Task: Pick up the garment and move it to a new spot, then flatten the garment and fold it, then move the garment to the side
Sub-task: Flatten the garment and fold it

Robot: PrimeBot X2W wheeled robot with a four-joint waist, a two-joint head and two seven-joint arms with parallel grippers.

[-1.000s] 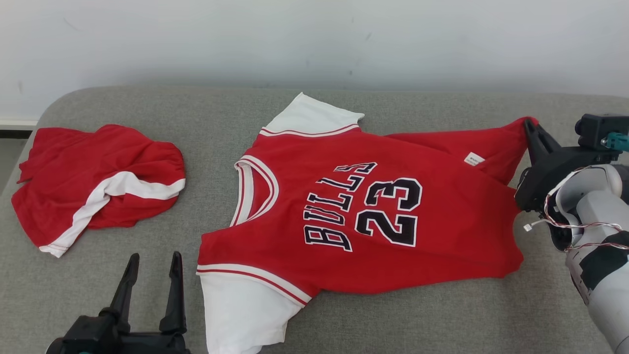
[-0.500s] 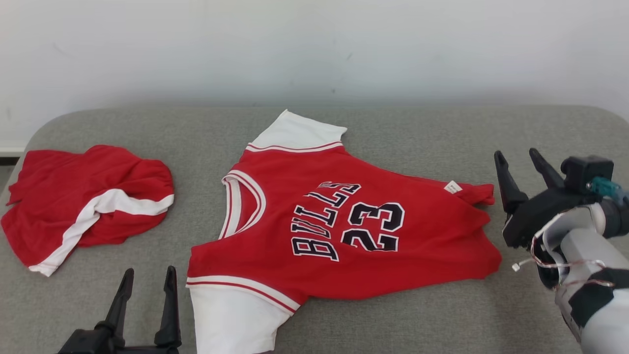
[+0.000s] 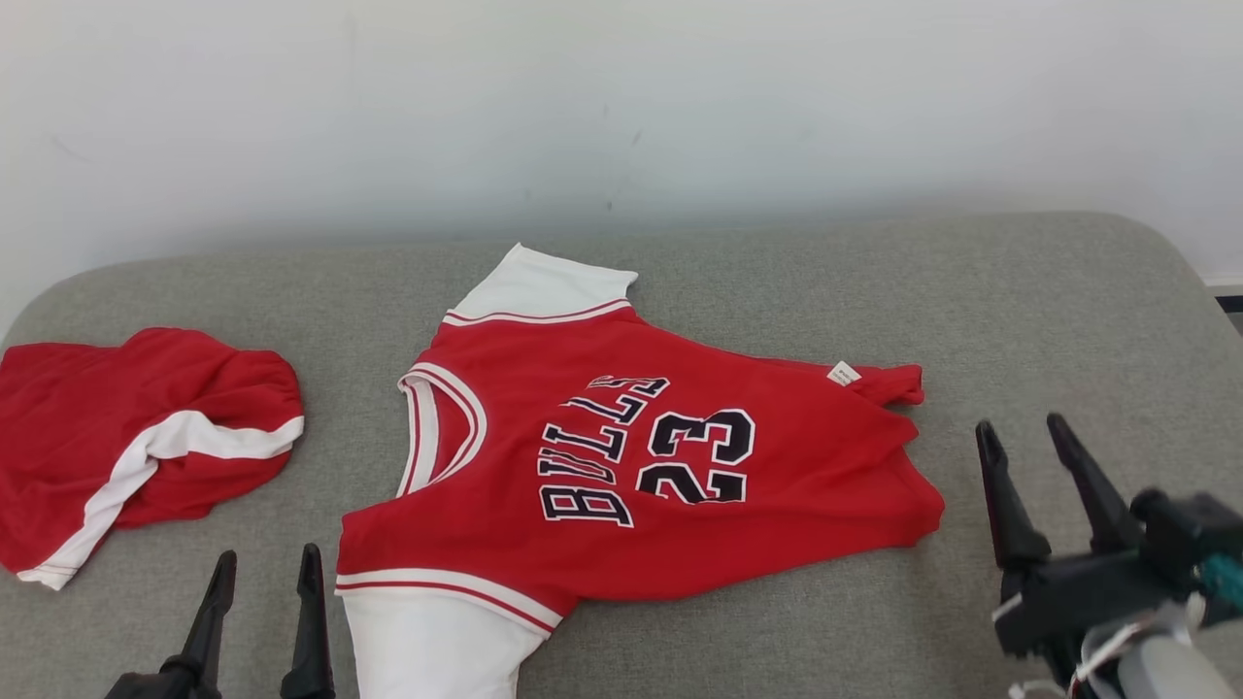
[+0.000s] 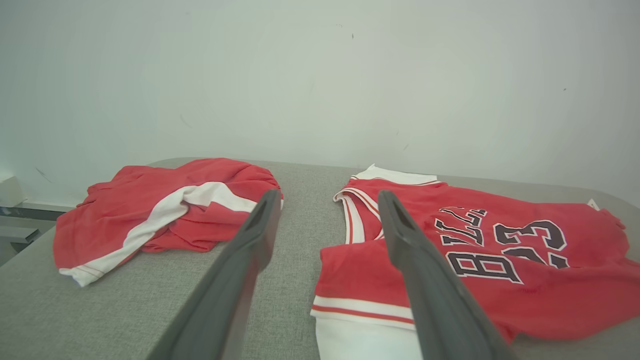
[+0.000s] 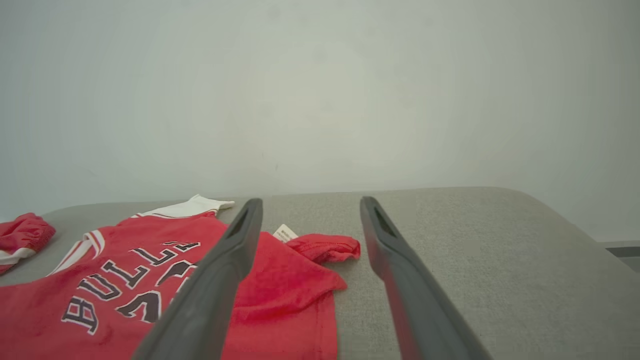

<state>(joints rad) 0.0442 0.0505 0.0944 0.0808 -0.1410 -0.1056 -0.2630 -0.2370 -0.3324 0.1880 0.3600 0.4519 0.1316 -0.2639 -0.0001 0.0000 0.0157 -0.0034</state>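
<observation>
A red jersey [image 3: 621, 466] with white sleeves and "BULLS 23" lies spread on the grey cushion [image 3: 1068, 320], collar to the left, hem to the right. Its far hem corner [image 3: 889, 383] is folded over, a white tag showing. The jersey [image 4: 475, 255] also shows in the left wrist view, and the jersey [image 5: 150, 285] in the right wrist view. My right gripper [image 3: 1023, 432] stands open and empty, right of the hem. At the lower left my left gripper [image 3: 267, 565] is open and empty, beside the near white sleeve [image 3: 427, 641].
Red shorts with a white stripe [image 3: 136, 442] lie crumpled at the cushion's left end, also seen as red shorts [image 4: 165, 210] in the left wrist view. A pale wall [image 3: 621, 107] rises behind. Bare cushion lies right of the jersey and along the back.
My right gripper let go of the raised hem corner, which dropped onto the cushion, and drew back toward me, open. The camera shifted, so the whole scene moved left and down.
</observation>
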